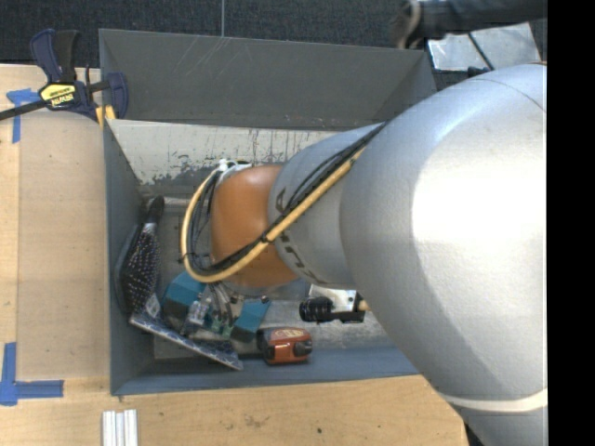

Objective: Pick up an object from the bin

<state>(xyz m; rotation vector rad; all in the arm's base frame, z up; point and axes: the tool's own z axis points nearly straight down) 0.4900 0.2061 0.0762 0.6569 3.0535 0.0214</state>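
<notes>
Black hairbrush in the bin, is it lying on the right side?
No, the black hairbrush lies along the left wall of the bin.

The orange cover [246,221] hides most of the tool [212,312] and the middle of the bin [260,77].

No writing, brand or number can be read on anything in the bin [118,230]. Any marks on the small orange-and-black thing [285,345] by the front wall, or on the white-and-black thing [333,307] near it, are too small to make out.
</notes>
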